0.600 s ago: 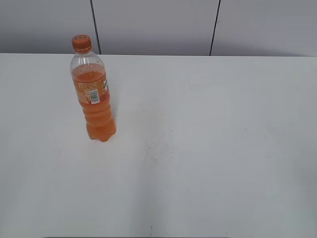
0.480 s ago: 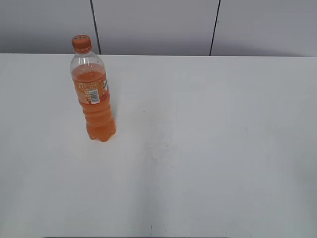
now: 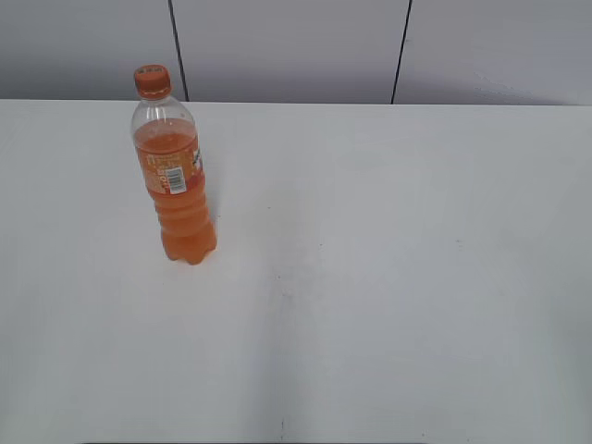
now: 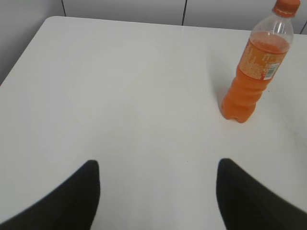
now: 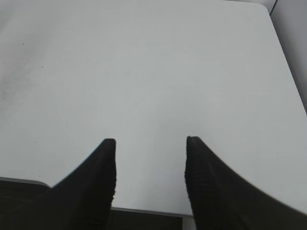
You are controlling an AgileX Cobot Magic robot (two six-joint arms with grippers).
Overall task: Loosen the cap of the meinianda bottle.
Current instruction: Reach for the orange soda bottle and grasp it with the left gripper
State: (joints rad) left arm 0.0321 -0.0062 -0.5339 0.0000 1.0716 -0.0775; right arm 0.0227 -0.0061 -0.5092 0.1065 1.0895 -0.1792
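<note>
the clear plastic meinianda bottle of orange drink (image 3: 176,176) stands upright on the white table (image 3: 388,277), toward the far left side in the exterior view, not far from the table's back edge. its small round orange ribbed cap (image 3: 153,81) sits on top of the neck, and the orange label with the white barcode patch (image 3: 175,178) faces the camera. the drink fills it to about the shoulder, with clear plastic above that.

my left gripper (image 4: 158,191) hangs over the table with its two dark fingers (image 4: 72,196) spread wide, nothing between them but bare tabletop. from that wrist view the bottle (image 4: 254,67) is up ahead and off to the right, well apart from my fingertips, cap (image 4: 286,7) at the very top of the frame.

my right gripper (image 5: 149,172) is also spread apart, with dark ribbed fingers (image 5: 96,177) over the table's near edge (only plain white surface shows there, and the bottle isn't in that view). neither of my grippers shows in the exterior view. behind the table is a grey panelled wall (image 3: 296,46) with dark seams.
</note>
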